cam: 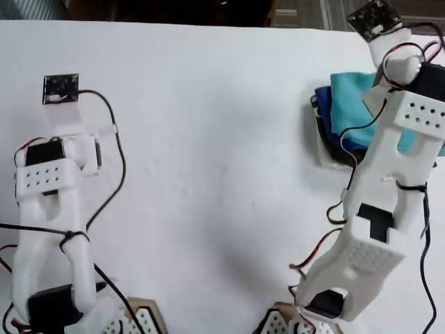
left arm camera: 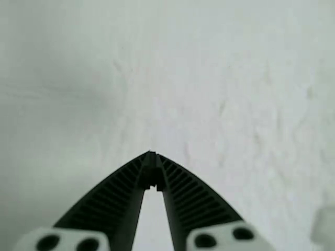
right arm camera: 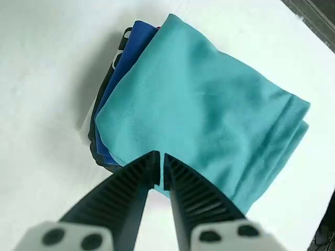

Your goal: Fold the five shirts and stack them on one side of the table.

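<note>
High view: the folded stack (cam: 339, 125) sits on the counter's (cam: 208, 139) right side with the teal shirt (cam: 351, 101) on top. Looks basically done, though I can't count five.

Left wrist: left tool (left arm camera: 152, 170) is pinched closed, empty, over the counter.

Right wrist: right tool (right arm camera: 158, 167) is closed too, gripping nothing, above the teal shirt, with a blue shirt (right arm camera: 123, 63) underneath.

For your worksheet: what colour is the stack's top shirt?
The top shirt is teal; best in right wrist view.

A white table (cam: 208, 139) is spanning the workspace, its surface showing faint creases. Beyond its far edge a dark strip (cam: 174, 10) is running across the background, with a paler patch (cam: 299, 12) adjoining it. A tan board (cam: 156, 313) is lying at the near edge.
</note>
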{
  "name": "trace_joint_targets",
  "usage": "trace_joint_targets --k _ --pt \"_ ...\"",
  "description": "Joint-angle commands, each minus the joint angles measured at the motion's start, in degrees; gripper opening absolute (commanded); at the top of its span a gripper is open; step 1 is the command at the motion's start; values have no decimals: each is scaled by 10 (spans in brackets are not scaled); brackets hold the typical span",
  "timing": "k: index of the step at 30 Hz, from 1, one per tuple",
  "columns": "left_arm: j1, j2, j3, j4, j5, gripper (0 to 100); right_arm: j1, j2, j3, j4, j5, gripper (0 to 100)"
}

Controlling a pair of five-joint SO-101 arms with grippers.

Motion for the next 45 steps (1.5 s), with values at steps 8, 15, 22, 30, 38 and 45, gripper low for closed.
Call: trace_joint_targets --k 8,15,22,30,38,45 --pt "-4 -23 -3 -4 3 26 -1 219 -9 9 -5 20" --pt "-4 -22 -3 -7 2 26 6 167 -33 10 -6 20" --pt "-4 -20 -3 -9 2 26 53 52 -118 -61 -6 20" --pt "-4 -22 -3 -4 0 26 102 205 -73 -407 -6 20" --pt "-39 -23 -3 28 -2 26 115 338 -73 -620 -6 20" --pt "-73 -23 -7 49 -2 26 116 421 -73 -643 -5 20"
